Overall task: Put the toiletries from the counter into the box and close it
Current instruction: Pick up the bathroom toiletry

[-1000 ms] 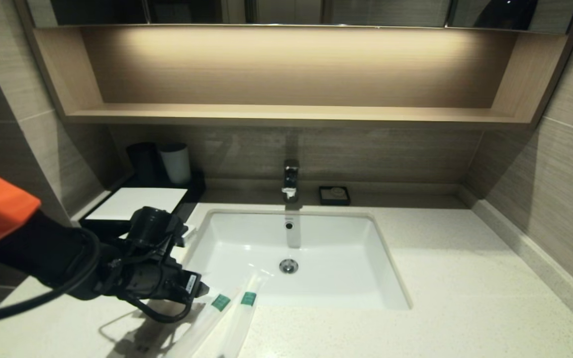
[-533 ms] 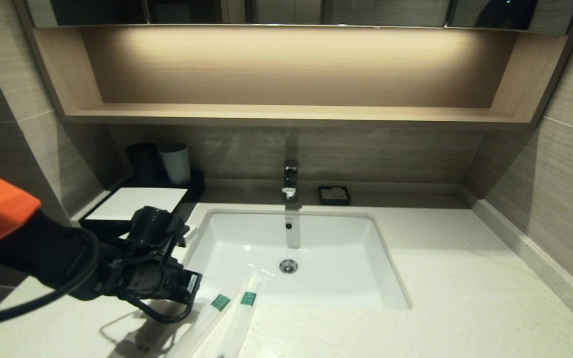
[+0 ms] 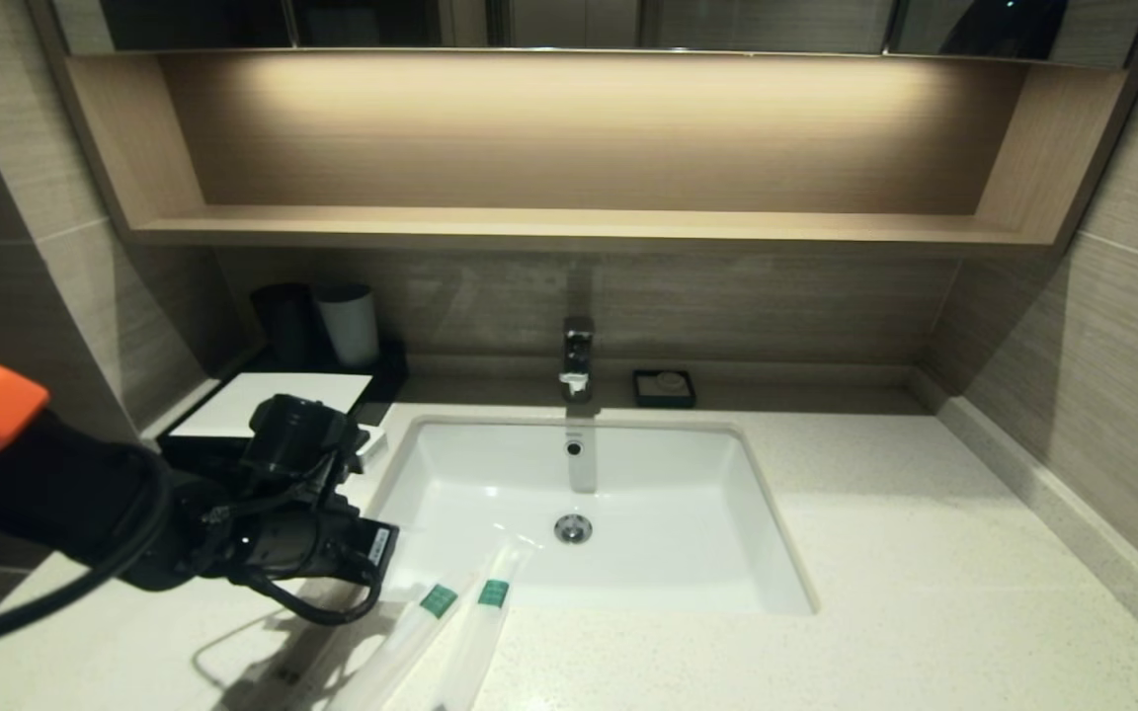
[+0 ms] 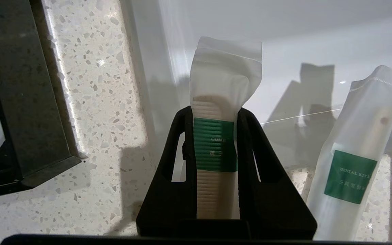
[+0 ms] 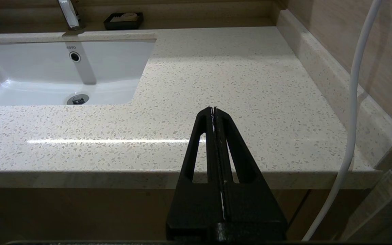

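Edges: the comb sachet (image 4: 216,143) overhangs the sink (image 3: 628,494) rim; bare desk (image 3: 925,592) lies right of the basin.
Surface: cream speckled stone, wooden shelf (image 3: 569,227) above.
Left gripper (image 4: 213,119): clenched on the comb sachet, its long axis toward the sink.
Other sachets (image 3: 475,632): alongside, at the desk's front edge.
Box (image 3: 263,405): back left.
Right gripper (image 5: 213,110): clenched, nothing held, off the front edge.

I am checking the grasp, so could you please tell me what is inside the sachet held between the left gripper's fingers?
Through the sachet in the left gripper, a pale comb's teeth show; its green band reads COMB and covers the middle. The fingers hide its edges.
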